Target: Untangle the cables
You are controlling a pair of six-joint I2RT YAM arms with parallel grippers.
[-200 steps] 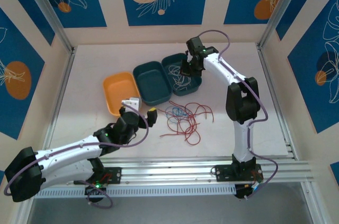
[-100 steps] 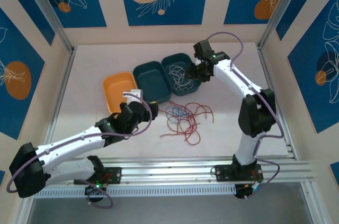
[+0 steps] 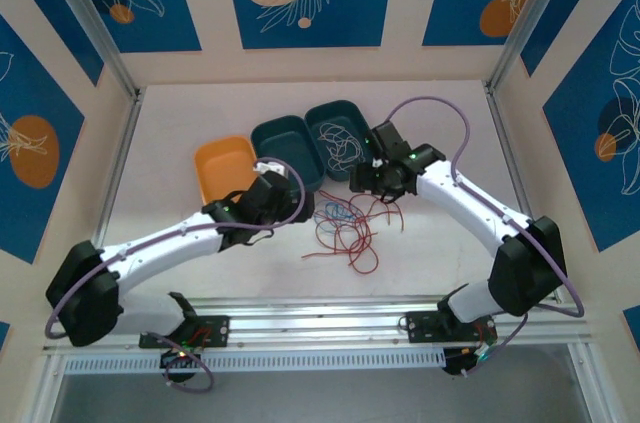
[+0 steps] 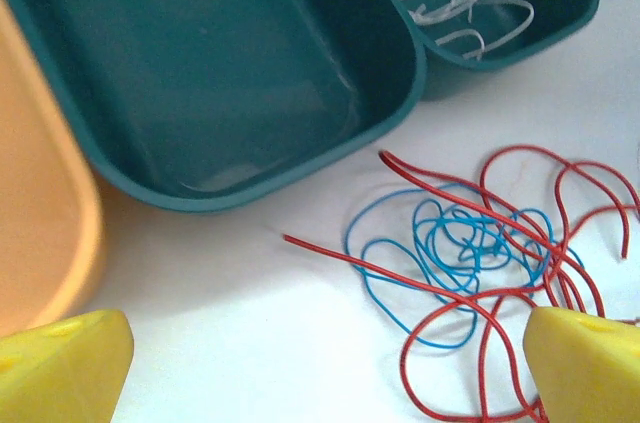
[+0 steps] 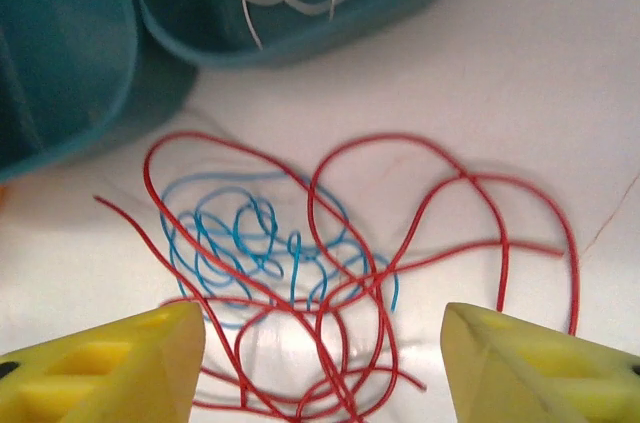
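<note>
Hovering noted for both arms at centre of the top view, well above the white table (image 3: 200, 113). Logged left gripper (image 3: 303, 207) extended from lower left, yellow fingers (image 4: 62, 367) spread wide at the bottom corners of the left wrist view, nothing held. Logged right gripper (image 3: 360, 181) extended from the right, its fingers likewise wide apart in the right wrist view, nothing between them. Found red cables (image 3: 356, 233) looped loose on the table at centre, tangled with blue cable (image 3: 334, 211), crossing over and through it; lay between and just below the two grippers. Found white cables (image 3: 343, 143) coiled inside right teal tray (image 3: 318, 119), upper centre, apart from the red and blue. Saw middle teal tray (image 3: 283, 163) touching it on the left. Saw orange tray (image 3: 222, 178) further left, just beside that teal one.
</note>
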